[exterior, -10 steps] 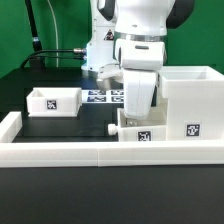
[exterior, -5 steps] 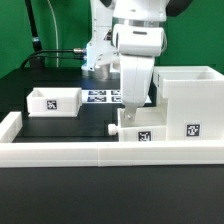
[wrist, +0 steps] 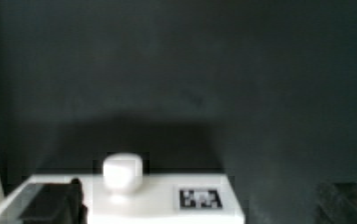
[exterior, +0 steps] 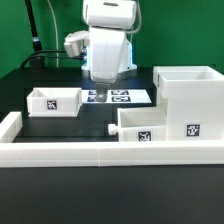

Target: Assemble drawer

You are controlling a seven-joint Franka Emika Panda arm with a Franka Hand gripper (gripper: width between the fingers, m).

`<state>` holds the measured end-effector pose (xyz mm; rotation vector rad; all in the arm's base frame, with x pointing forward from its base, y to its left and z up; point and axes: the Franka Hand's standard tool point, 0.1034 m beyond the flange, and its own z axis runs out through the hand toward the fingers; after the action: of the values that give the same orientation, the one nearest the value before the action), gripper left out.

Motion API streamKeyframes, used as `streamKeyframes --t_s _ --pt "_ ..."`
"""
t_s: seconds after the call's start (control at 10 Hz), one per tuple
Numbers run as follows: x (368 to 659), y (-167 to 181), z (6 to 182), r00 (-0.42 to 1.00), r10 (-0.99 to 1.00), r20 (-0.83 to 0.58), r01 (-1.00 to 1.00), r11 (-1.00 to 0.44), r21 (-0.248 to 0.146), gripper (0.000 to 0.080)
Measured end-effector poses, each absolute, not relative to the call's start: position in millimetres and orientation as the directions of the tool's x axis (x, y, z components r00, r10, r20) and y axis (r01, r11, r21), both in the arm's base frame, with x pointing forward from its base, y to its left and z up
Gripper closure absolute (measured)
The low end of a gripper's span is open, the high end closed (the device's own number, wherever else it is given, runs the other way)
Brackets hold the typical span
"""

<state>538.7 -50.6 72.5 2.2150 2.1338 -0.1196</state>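
The arm (exterior: 108, 45) is now hanging higher, at upper centre, having drawn back from the tray (exterior: 142, 124). The drawer housing (exterior: 188, 100) is standing at right on the bench (exterior: 60, 128), that tray touching its left side. The second tray (exterior: 55, 101) is sitting apart at centre left. The jaws are spread apart, gripping nothing.

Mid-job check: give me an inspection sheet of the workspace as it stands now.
Surface: black table, edged by a white border wall.
Job's things: housing upright at the exterior view's right; knobbed tray close beside it, contact unclear; second tray apart at the left.
Clutter: nothing seen besides the marker board.
Grippers: gripper above the table, open, empty.
Cables: black cables behind.
Surroundings: green backdrop.
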Motion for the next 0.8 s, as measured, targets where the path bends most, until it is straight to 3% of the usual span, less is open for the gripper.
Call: streamKeyframes --t_s 0.3,0.5,0.8 --pt "534.3 -64.8 66.4 0.043 0.994 -0.097 0.999 -0.045 -0.013 0.015" --pt "529.9 -81.4 44.3 0.022 0.999 -0.035 0.999 -0.023 -0.031 0.015" --pt "529.3 -91.9 30.0 0.028 0.999 0.046 0.999 -0.026 -0.042 0.015"
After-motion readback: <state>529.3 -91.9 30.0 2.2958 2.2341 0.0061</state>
